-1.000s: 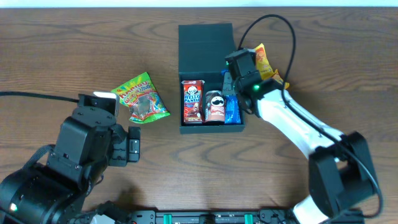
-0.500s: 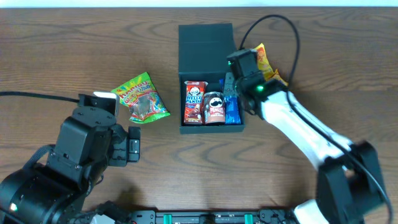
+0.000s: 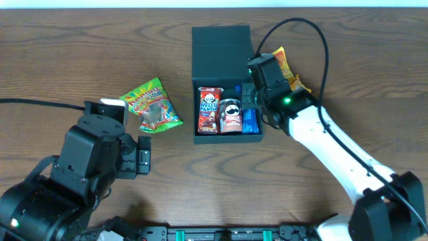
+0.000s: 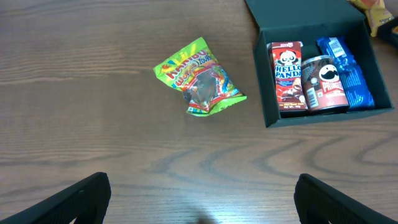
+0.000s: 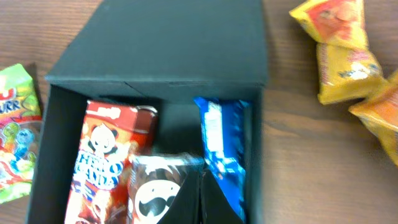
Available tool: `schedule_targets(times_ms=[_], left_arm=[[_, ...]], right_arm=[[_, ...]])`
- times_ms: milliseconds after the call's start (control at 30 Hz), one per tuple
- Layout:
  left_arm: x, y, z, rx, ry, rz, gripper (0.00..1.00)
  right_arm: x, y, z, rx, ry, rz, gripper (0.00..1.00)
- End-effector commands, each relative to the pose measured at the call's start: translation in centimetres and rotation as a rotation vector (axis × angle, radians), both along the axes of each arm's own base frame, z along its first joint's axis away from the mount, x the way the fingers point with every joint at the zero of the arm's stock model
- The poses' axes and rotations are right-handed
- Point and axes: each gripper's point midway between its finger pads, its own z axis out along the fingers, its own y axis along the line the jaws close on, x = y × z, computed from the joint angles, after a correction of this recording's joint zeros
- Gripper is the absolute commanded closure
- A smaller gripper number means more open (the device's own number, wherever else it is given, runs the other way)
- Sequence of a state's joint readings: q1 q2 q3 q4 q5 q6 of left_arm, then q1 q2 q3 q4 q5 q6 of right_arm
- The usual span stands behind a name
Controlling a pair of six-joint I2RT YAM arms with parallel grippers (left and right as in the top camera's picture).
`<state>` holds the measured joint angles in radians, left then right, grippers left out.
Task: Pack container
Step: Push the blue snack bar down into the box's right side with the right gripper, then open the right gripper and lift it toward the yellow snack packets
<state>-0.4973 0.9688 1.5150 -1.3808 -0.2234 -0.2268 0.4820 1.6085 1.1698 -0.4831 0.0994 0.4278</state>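
The container (image 3: 221, 43), a dark teal-black square box with its flap lid open to the back, stands at the table's middle. It holds a red Hello Panda box (image 3: 208, 110), a Pringles can (image 3: 231, 115) and a blue pack (image 3: 249, 120). My right gripper (image 3: 249, 94) hovers over the box's right rear; in the right wrist view (image 5: 200, 199) its fingers are shut together and empty, above the can (image 5: 152, 193) and the blue pack (image 5: 221, 140). My left gripper (image 4: 200, 196) is open and empty over bare table, well in front of the green gummy bag (image 4: 199, 78).
The green gummy bag (image 3: 150, 105) lies left of the box. Yellow snack packs (image 3: 286, 67) lie right of the box behind my right arm, and also show in the right wrist view (image 5: 339, 56). The left arm's bulk fills the front left corner.
My right gripper has risen a little over the box, still shut, and its arm has swung. The left arm and the snacks outside the container have not moved, but the Hello Panda box has shifted slightly to the right.
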Motion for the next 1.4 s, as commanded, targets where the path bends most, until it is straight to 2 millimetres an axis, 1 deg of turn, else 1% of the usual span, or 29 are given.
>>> schedule_targets(times_ms=[0,167,300,433,533,667,867,1133,1267,1367], left_arm=[[-0.1,0.3,0.1,0.016,-0.004,-0.007,0.05],[-0.1,0.3,0.1,0.016,-0.004,-0.007,0.05],[-0.1,0.3,0.1,0.016,-0.004,-0.007,0.05],[-0.1,0.3,0.1,0.016,-0.004,-0.007,0.05],[-0.1,0.3,0.1,0.016,-0.004,-0.007,0.05],[-0.1,0.3,0.1,0.016,-0.004,-0.007,0.05],[-0.1,0.3,0.1,0.016,-0.004,-0.007,0.05],[-0.1,0.3,0.1,0.016,-0.004,-0.007,0.05],[-0.1,0.3,0.1,0.016,-0.004,-0.007,0.05],[-0.1,0.3,0.1,0.016,-0.004,-0.007,0.05]], right_arm=[[0.2,1.5,-1.5,0.028,0.03,0.041,0.98],[0.8,1.9,-3.3,0.056,0.062,-0.009,0.98],[1.4,2.9,-4.5,0.09,0.073,-0.003,0.99],[1.2,3.1,-6.0,0.111,0.121,-0.034,0.98],[0.8,3.6,-6.4,0.136,0.147,-0.025,0.99],[0.6,4.2,-6.8,0.138,0.154,-0.02,0.99],[-0.4,5.6,-7.3,0.122,0.165,0.017,0.98],[-1.4,5.4,-7.7,0.101,0.204,0.021,0.99],[-0.8,5.3,-7.3,0.108,0.181,0.013,0.99],[0.6,5.3,-6.5,0.109,0.113,-0.006,0.98]])
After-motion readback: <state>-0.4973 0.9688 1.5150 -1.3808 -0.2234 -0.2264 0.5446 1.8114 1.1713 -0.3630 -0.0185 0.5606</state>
